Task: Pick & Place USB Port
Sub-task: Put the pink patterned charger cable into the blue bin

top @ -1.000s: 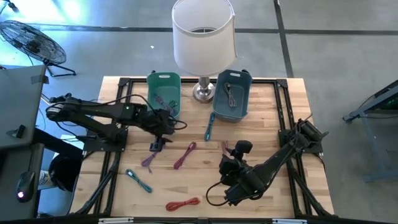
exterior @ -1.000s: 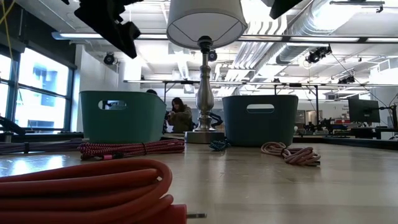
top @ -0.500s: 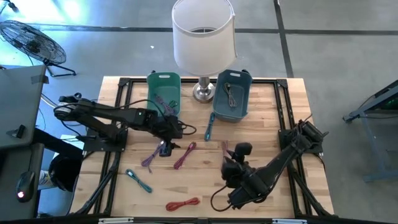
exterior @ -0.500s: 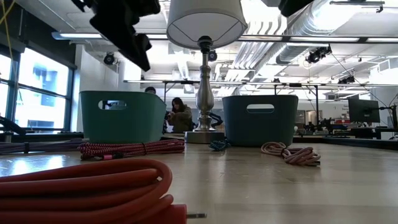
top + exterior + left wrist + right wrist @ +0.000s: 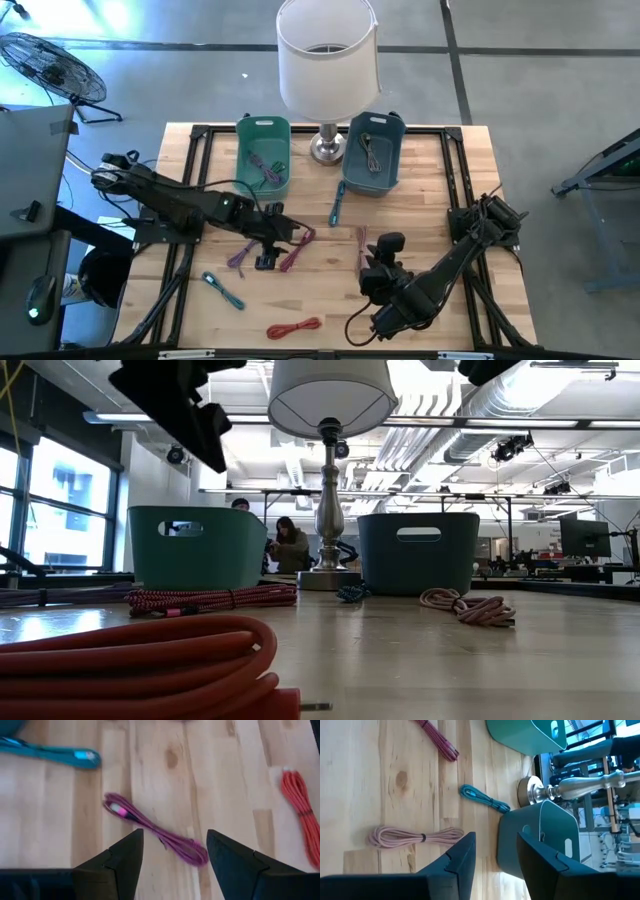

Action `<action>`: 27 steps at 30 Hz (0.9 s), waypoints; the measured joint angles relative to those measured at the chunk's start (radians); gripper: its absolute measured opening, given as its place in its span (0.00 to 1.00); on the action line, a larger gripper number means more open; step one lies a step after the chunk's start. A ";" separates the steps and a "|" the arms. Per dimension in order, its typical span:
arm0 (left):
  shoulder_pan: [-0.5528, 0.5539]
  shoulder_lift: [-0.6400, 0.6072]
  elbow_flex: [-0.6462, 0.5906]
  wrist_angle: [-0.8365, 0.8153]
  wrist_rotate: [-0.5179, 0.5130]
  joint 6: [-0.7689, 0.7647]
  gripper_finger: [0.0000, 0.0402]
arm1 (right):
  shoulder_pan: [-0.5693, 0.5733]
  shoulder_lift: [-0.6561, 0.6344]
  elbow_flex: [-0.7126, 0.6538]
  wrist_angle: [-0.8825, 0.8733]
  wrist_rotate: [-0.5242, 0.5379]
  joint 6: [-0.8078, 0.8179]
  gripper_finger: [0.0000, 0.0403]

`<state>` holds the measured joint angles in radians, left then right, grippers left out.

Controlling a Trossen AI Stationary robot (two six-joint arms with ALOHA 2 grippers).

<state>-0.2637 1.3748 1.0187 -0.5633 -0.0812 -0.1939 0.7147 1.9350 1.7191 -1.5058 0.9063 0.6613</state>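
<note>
From above I see the pale wooden slat table (image 5: 440, 170) framed by black rails, its 3 o'clock side and the 6 o'clock edge right of centre bare. At 12 o'clock the white-shaded lamp with a chrome base (image 5: 327, 60) stands between the green plastic bin (image 5: 263, 140) and the dark teal plastic bin (image 5: 372, 150), both holding coiled cables. My left gripper (image 5: 268, 251) hangs over the table centre-left with its fingers spread and nothing between them; in its wrist view the coiled purple USB cable (image 5: 156, 828) lies on the boards between the two tips, and I cannot tell how far above it they are. My right gripper (image 5: 377, 268) hovers toward 5 o'clock, fingers parted and empty, the pink coiled cable (image 5: 415, 837) lying just ahead of it. Loose on the wood: a magenta braided cable (image 5: 299, 246) at centre, a teal cable (image 5: 336, 203) before the dark bin, a light-blue cable (image 5: 223, 290) at 7 o'clock, and a red coiled cable (image 5: 293, 327) against the 6 o'clock edge.
</note>
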 joint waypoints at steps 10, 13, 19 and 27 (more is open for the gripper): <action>0.001 0.044 0.001 -0.009 -0.135 -0.012 0.53 | 0.000 0.000 0.000 -0.021 0.033 -0.016 0.33; 0.001 0.066 0.001 -0.006 -0.134 0.009 0.53 | 0.006 0.000 0.000 -0.023 0.014 -0.015 0.33; 0.001 0.115 0.001 0.047 -0.100 -0.002 0.53 | 0.039 -0.002 0.000 -0.042 -0.033 -0.007 0.33; 0.001 0.165 0.002 0.141 -0.056 0.006 0.53 | 0.103 -0.024 0.000 -0.061 -0.022 0.069 0.33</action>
<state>-0.2623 1.5398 1.0203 -0.4220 -0.1375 -0.1879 0.8180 1.9110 1.7195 -1.5667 0.8846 0.7300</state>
